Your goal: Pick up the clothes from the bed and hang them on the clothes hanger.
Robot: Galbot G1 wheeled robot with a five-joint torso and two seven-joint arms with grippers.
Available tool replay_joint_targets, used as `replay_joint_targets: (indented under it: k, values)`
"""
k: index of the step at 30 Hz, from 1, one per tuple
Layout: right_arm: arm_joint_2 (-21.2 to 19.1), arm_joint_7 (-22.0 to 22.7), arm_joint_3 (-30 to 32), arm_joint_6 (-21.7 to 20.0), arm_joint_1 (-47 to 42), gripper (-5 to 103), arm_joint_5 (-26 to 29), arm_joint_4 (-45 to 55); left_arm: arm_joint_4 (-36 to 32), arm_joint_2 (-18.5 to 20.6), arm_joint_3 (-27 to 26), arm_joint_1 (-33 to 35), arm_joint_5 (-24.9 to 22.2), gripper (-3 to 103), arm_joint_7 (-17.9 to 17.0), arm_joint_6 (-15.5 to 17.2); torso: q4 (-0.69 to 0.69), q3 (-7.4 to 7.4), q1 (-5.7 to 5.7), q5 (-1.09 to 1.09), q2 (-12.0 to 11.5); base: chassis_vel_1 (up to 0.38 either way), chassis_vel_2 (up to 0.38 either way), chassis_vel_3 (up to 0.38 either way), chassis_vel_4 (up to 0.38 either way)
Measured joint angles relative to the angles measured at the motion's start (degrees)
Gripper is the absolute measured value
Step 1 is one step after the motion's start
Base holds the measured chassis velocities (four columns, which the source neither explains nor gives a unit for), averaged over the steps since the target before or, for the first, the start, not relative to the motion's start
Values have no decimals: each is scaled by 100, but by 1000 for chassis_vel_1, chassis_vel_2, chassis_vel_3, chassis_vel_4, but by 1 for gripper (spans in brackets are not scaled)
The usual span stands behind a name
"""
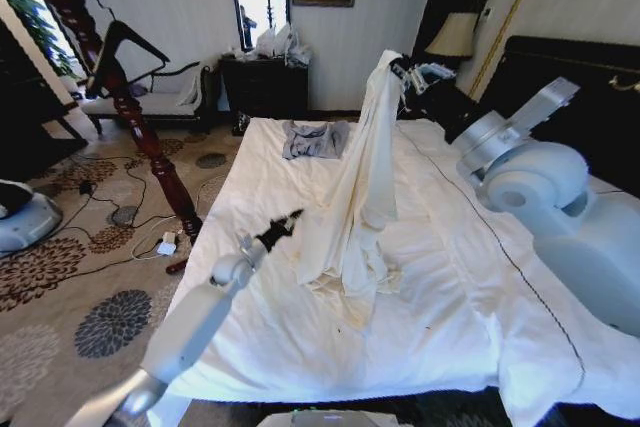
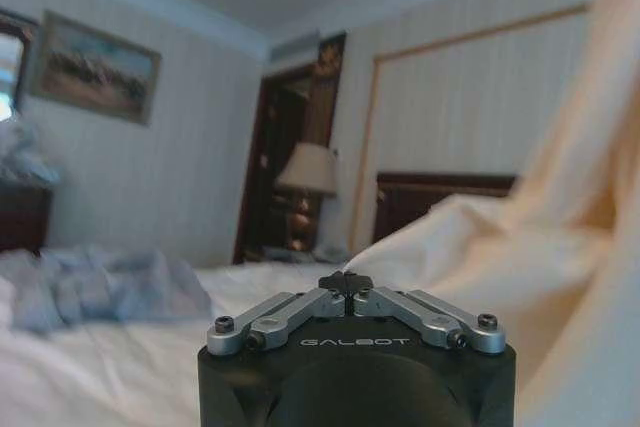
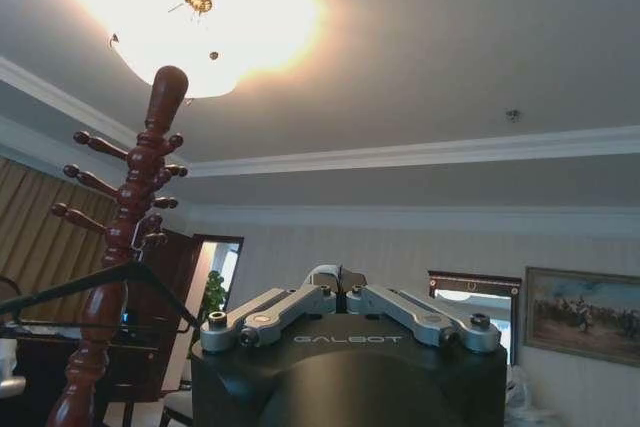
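One shirt (image 1: 360,187) hangs from right gripper (image 1: 398,65), collar hidden.

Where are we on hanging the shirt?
Lifted: the right gripper holds the cream long-sleeved shirt up by one end, its lower part trailing on the white-sheeted bed. The left gripper hovers beside it. Left: the slim black hanger on the wooden post hangs bare.

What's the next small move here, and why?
Probably lift the right gripper a bit higher: it holds the cream shirt by its top, but the hem lies bunched on the bed. The hanger hangs away on the wooden post.
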Motion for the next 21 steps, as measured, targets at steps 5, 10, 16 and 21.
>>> replay_joint_targets:
  k: [5, 10, 16, 21]
  values:
    - [-35, 32, 29, 30, 143, 0, 144, -28, -117, 197, -164, -678, -317, 0, -142, 200, -1, 0, 0, 1, 0, 0, 0, 0, 0]
    - [-82, 81, 147, 66, 260, 0, 358, 18, -625, 519, -365, -1766, -857, 0, -311, 575, -2, 0, 2, 0, 0, 0, 0, 0, 0]
    - [-391, 116, 678, 68, -352, 0, 449, 387, -2205, 1551, -476, -1712, -1017, 0, -444, 914, 0, -3, -2, 2, 1, 0, 0, 0, 0]
    - [-546, 262, 1159, 71, -1369, 0, 351, 774, -2908, 1689, -3, 78, 80, 0, -236, 850, -4, -2, -3, -2, 2, 0, 0, 0, 0]
